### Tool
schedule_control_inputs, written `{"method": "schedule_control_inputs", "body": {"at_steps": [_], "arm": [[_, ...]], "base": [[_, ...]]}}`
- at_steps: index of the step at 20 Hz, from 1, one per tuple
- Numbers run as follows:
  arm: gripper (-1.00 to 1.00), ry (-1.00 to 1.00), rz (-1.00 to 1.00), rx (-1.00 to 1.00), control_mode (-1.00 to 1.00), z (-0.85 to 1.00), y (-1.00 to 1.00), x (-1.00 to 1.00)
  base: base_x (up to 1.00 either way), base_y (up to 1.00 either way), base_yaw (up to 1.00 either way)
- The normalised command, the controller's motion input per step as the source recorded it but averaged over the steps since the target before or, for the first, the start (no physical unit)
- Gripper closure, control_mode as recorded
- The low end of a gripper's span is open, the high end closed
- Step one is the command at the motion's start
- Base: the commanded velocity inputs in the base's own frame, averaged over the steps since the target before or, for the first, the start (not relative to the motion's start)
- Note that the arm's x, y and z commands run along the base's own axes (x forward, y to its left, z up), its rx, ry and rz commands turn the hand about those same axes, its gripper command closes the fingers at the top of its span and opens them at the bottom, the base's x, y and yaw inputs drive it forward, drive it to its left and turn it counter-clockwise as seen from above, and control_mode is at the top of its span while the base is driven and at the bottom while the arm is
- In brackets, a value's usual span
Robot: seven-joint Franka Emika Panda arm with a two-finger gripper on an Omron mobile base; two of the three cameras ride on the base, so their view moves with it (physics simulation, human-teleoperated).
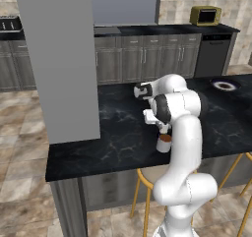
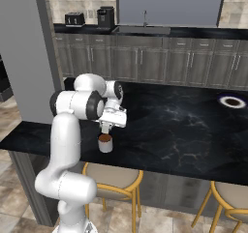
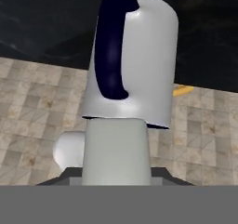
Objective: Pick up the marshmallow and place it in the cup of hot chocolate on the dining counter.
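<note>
From the right base view the gripper [image 2: 105, 129] is seen above the cup of hot chocolate [image 2: 105, 143]; its grip cannot be told.

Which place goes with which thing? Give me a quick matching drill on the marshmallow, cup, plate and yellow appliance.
Things:
1 marshmallow
2 cup of hot chocolate
3 plate
4 yellow appliance

Places:
A far right of the dining counter
B on the back cabinet run
C held in the gripper
D just under the gripper

Pairs: 1-C, 2-D, 3-A, 4-B
</note>
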Motion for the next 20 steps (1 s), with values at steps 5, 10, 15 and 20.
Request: {"method": "schedule_control_inputs", "body": {"at_steps": [5, 10, 15, 20], "arm": [[1.0, -0.08, 0.0, 0.0, -1.0, 0.0, 0.07, -0.17], [1.0, -0.07, 0.0, 0.0, -1.0, 0.0, 0.01, 0.0], [1.0, -0.03, 0.0, 0.0, -1.0, -0.01, 0.0, 0.04], [1.0, -0.01, 0.0, 0.0, -1.0, -0.02, 0.0, 0.0]], "base": [[0.0, 0.0, 0.0], [0.0, 0.0, 0.0], [0.0, 0.0, 0.0], [0.0, 0.0, 0.0]]}}
